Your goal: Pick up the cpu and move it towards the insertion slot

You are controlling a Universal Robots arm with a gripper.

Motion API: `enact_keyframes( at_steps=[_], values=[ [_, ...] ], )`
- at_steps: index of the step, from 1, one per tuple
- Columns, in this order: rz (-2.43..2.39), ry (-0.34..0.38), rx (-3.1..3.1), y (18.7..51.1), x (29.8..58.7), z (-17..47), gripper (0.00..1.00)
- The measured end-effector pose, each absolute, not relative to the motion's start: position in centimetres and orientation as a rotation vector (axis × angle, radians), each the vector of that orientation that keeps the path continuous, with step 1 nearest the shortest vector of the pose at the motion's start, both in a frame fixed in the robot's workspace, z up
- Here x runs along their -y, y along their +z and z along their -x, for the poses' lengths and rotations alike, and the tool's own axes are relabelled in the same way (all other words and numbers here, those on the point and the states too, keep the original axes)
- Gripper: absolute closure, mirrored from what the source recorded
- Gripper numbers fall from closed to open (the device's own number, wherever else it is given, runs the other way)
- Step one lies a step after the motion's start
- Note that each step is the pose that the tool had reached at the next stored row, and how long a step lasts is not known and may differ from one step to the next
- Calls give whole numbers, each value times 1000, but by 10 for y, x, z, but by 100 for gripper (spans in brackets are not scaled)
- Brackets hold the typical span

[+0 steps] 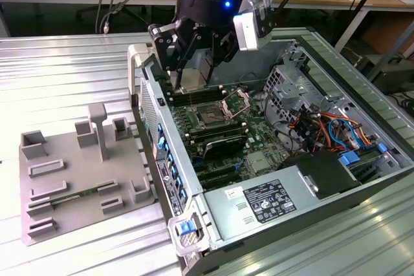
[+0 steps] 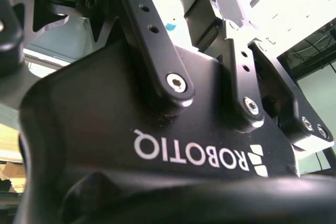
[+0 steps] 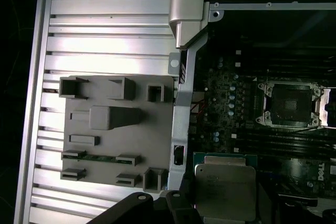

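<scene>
CPU (image 3: 224,192) sits clamped between your gripper's (image 3: 223,203) fingers in the first wrist view, its silvery top facing the camera, green edge showing along one side. You see the fingers closed on it, hanging over the open case (image 3: 185,103). That same view gives you the slot (image 3: 290,105) with its dark centre and raised bracket, well apart from the chip, and the grey fixture (image 3: 118,140) outside the case on the ribbed table (image 3: 105,40). From the exterior view, your gripper (image 1: 193,82) hovers above the board just beside the slot (image 1: 212,117). The second wrist view adds the black finger links (image 2: 157,61) up close.
</scene>
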State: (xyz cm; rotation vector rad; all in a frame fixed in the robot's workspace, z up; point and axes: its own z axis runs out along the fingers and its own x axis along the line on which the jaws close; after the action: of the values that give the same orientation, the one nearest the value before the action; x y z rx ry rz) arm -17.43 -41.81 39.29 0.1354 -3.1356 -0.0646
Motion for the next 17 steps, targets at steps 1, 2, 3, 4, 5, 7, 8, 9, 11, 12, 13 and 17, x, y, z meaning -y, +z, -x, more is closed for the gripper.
enact_keyframes(
  at_steps=[1, 2, 3, 4, 5, 7, 8, 9, 11, 12, 13, 17],
  values=[
    [-135, -65, 3136, 393, 418, 173, 45],
    [-135, -65, 3136, 393, 418, 173, 45],
    [-135, -65, 3136, 393, 418, 172, 45],
    [-135, -65, 3136, 393, 418, 171, 45],
    [-135, -65, 3136, 393, 418, 171, 45],
    [-135, -65, 3136, 393, 418, 170, 45],
    [-135, -65, 3136, 393, 418, 169, 45],
    [-135, -65, 3136, 393, 418, 168, 45],
    [-135, -65, 3136, 393, 418, 166, 45],
    [-135, -65, 3136, 393, 418, 166, 45],
    [-135, -65, 3136, 393, 418, 165, 45],
    [-135, -65, 3136, 393, 418, 161, 45]
  ],
)
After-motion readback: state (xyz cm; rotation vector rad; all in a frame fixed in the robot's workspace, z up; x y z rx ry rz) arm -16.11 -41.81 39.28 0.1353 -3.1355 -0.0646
